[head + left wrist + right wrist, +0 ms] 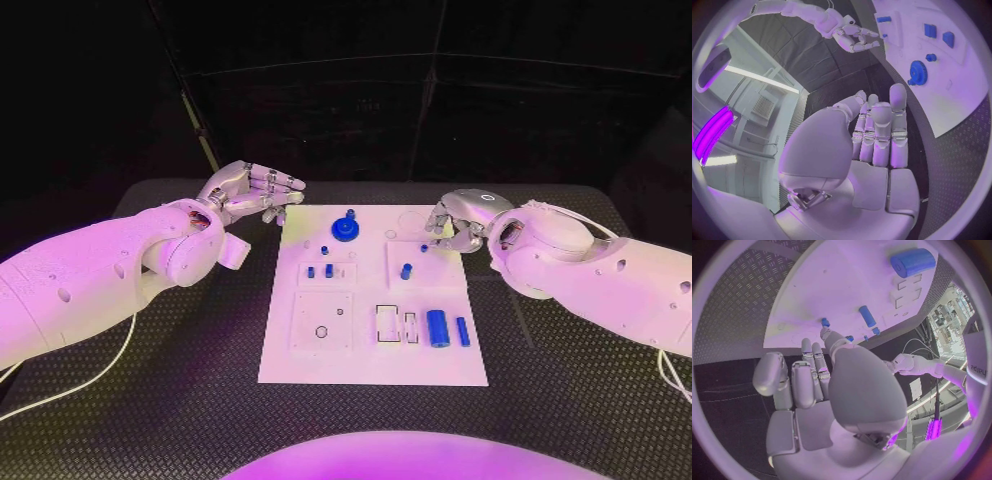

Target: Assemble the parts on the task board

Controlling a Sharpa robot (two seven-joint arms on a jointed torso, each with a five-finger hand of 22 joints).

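While only the left hand is hanging back off the task board (372, 365), it looks to me like the assembly is only just getting going, since nothing is being held yet. Going from the board's near end outward: two blue cylinders (437, 328) are lying loose beside the rectangular slots, then small blue pegs (407, 270) are sitting around the middle, and the blue gear (345, 227) is standing at the far end. The left hand (254, 192) is hovering just off the board's far left corner, fingers loosely curled and empty. The right hand (459, 222) is hanging over the board's far right edge, fingers curled in, holding nothing I can make out. My guess is one hand is reaching in for a loose part next. Plenty of open counter (173, 400) on both sides of the board for swinging in.
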